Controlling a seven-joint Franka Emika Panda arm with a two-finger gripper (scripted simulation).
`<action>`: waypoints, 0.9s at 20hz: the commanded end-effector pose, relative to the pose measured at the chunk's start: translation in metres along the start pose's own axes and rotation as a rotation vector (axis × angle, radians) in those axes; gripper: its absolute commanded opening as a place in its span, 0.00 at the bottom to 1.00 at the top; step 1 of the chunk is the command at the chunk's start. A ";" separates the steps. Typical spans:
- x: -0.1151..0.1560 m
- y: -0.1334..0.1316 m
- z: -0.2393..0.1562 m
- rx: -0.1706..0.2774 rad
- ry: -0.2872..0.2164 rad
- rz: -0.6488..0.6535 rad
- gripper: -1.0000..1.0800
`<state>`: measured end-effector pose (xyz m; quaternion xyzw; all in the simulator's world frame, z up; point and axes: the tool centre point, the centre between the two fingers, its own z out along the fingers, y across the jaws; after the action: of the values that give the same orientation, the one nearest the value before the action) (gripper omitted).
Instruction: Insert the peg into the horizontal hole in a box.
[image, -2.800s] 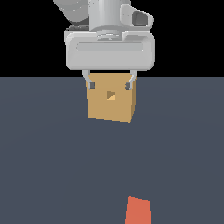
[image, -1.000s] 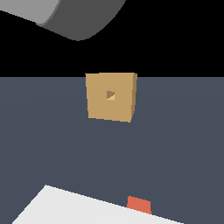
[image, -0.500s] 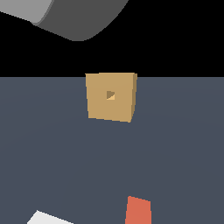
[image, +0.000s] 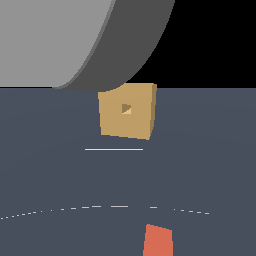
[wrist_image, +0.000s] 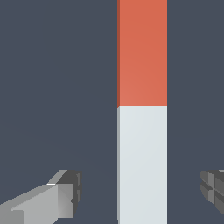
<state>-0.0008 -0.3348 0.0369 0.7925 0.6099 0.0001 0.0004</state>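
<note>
my arm (image: 75, 40) now fills the upper left of the exterior view as a big grey curve, where half a second ago only a smaller piece of it showed at the top. the white slab that crossed the lower left then is gone. i take that to mean i have swung down over the peg (wrist_image: 142, 109) and am lining up for the pick.

in the wrist view my tool (wrist_image: 142, 194) is spread wide, one finger (wrist_image: 65, 197) on each side of the peg's white half, both apart from it and touching nothing. so nothing is held yet.

the peg lies flat on the worktop (image: 210, 150), and only its orange end shows at the lower middle of the exterior view. the box (image: 127, 111) sits well apart from it, above the frame's centre, where it was before. its hole (image: 126, 108) faces the camera and has nothing in it. the insertion has not begun.
</note>
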 end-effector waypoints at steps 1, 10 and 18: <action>0.001 -0.001 0.013 0.001 0.000 0.000 0.96; 0.000 0.001 0.021 0.001 0.000 -0.001 0.00; 0.000 0.001 0.021 0.001 0.000 -0.001 0.00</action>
<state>-0.0003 -0.3344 0.0151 0.7923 0.6102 0.0000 -0.0003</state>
